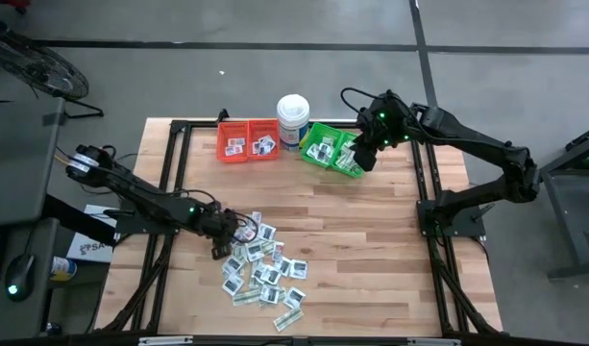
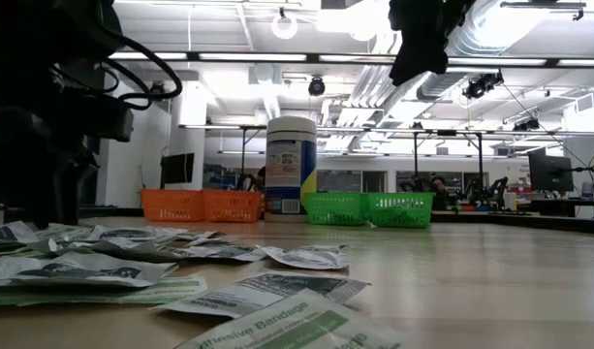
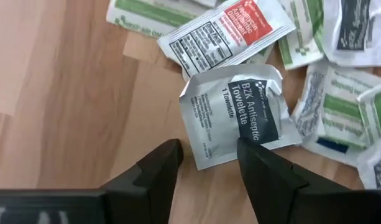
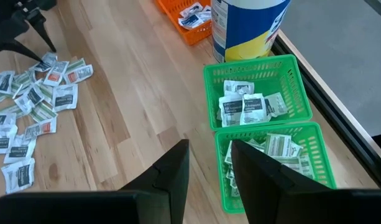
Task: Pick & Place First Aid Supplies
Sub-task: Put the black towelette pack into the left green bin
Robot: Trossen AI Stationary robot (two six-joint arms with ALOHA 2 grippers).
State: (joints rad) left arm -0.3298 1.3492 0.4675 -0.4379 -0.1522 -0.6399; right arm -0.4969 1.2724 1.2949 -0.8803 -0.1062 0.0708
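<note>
Looking down, we see our left claw point(image 3: 206, 163) low over the wooden bench point(image 1: 371, 250), fingers apart and straddling the edge of a crinkled silver-white antiseptic towelette packet point(image 3: 237, 112) at the rim of the scattered pile of small flat first aid packets point(image 1: 260, 269). Our right claw point(image 4: 209, 163) hangs with fingers apart, holding nothing, above the two green plastic bins point(image 4: 274, 109), which contain packets.

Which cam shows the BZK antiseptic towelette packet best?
Left wrist view: the BZK towelette packet sits right ahead of the left gripper, its open jaws not touching it, label readable. High view shows only the pile; low and right wrist views can't single it out.
</note>
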